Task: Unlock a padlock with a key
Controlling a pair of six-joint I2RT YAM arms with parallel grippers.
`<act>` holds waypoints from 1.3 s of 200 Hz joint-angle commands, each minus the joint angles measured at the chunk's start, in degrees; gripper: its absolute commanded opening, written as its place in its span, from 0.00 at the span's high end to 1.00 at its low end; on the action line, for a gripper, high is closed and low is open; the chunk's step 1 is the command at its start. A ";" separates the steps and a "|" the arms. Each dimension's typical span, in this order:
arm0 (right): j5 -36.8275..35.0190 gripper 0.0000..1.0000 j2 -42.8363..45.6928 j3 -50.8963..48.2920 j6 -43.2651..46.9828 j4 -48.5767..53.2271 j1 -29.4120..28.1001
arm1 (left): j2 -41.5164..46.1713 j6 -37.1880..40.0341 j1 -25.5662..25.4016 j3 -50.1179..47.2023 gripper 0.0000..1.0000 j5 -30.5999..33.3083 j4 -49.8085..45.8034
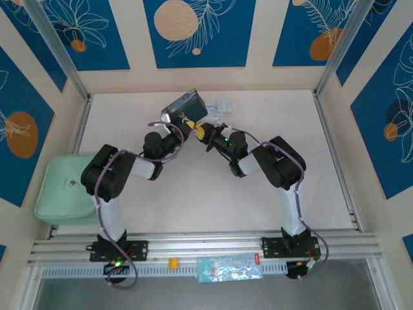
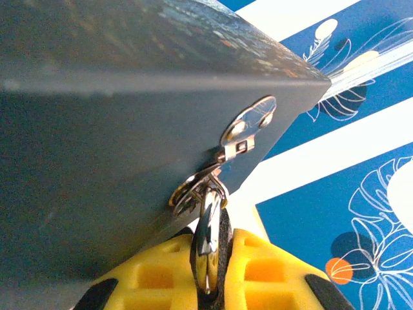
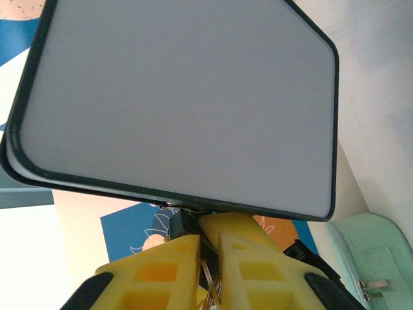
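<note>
The blue painted tin [image 1: 186,105] is held tilted off the table between both arms. In the left wrist view its dark side [image 2: 97,129] carries a silver hasp [image 2: 248,126], and the padlock [image 2: 208,236] hangs from the hasp's ring, seen edge-on as a shiny strip. My left gripper [image 2: 210,274] is shut on the padlock, just below the tin [image 1: 188,123]. My right gripper [image 3: 208,258] is shut on the thin silvery key [image 3: 208,279], right under the tin's pale bottom [image 3: 181,97] and close to the left fingers [image 3: 240,226]. The keyhole is hidden.
A mint green pouch [image 1: 61,187] lies at the table's left edge, also low right in the right wrist view [image 3: 364,258]. A small clear packet [image 1: 224,104] sits just to the right of the tin. A blue packet [image 1: 229,268] rests on the front rail.
</note>
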State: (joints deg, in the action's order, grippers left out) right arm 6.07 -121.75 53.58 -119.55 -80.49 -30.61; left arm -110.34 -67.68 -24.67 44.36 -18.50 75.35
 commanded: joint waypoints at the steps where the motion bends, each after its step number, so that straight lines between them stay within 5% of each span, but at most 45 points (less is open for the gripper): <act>1: -2.72 0.82 0.27 1.98 -24.17 0.19 0.37 | -0.04 -2.13 -3.56 -0.63 1.00 -10.68 5.33; 66: -3.05 0.63 1.69 -3.09 -20.80 0.16 0.73 | -1.52 -5.25 -2.51 -1.57 1.00 -6.77 5.33; 166: 8.98 0.47 3.54 -9.76 2.87 2.72 5.81 | -0.94 -5.75 -1.70 -3.12 1.00 -4.77 2.90; 233: 13.30 0.43 15.58 -12.85 36.32 33.01 6.73 | -1.54 -6.47 -1.70 -2.96 1.00 -4.17 0.15; 260: 14.11 0.45 17.78 -11.25 47.93 37.74 6.29 | -1.72 -7.29 -1.70 -2.88 1.00 -4.51 -0.18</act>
State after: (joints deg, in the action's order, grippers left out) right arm 18.31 -105.97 40.82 -88.18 -52.53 -23.94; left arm -112.20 -73.82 -26.15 41.28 -22.31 74.30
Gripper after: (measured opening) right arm 0.560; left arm 0.097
